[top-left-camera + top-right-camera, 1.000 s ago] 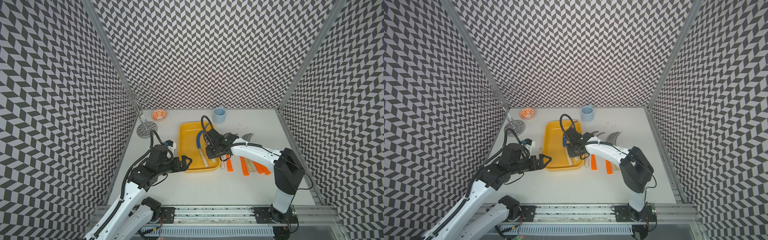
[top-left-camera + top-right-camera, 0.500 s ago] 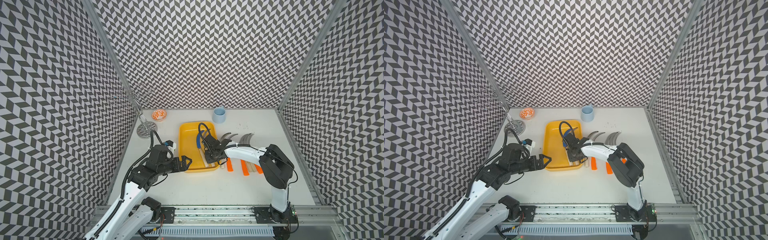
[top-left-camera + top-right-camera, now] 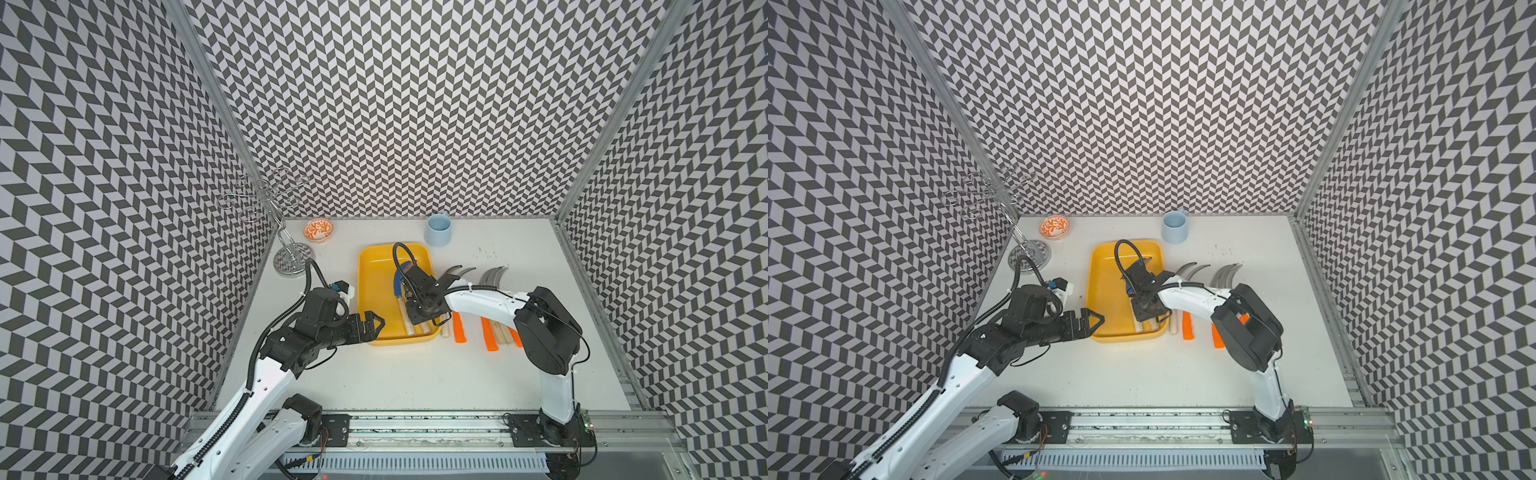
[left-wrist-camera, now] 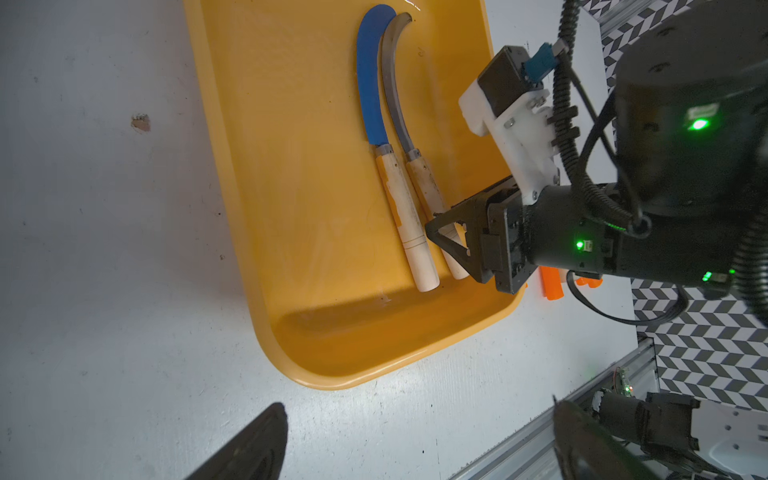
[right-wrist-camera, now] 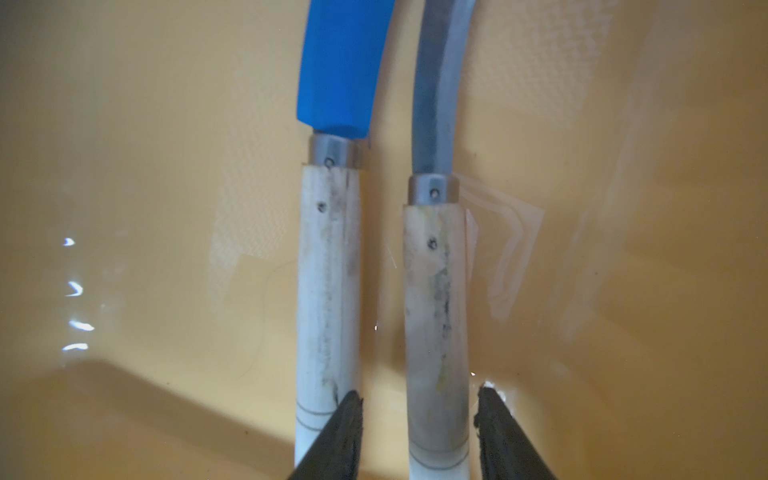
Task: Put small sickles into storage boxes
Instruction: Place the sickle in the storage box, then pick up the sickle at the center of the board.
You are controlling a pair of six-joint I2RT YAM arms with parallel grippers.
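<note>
Release step. Top view: right gripper [image 3: 417,321] sits low in the yellow tray [image 3: 374,286]. Loose sickles [image 3: 458,328] lie at its 3 o'clock. The left gripper [image 3: 371,325], jaws apart, is near its 7 o'clock rim.

Left wrist view: blue sickle [image 4: 370,83] and grey sickle [image 4: 392,83] lie parallel on glossy plastic, with curved blades and pale wooden handles.

Right wrist view: jaws stand parted astride the grey one's scuffed handle, not clamping it. Next move, by judgement: lift clear and fetch another.

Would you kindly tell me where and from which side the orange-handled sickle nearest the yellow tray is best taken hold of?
Probably by the middle of its straight handle: the orange-handled sickle lies flat on the table, so come from above and pinch across the handle. A pale-handled sickle lies close beside it, toward the yellow tray, leaving little room there; avoid the curved blade.
</note>
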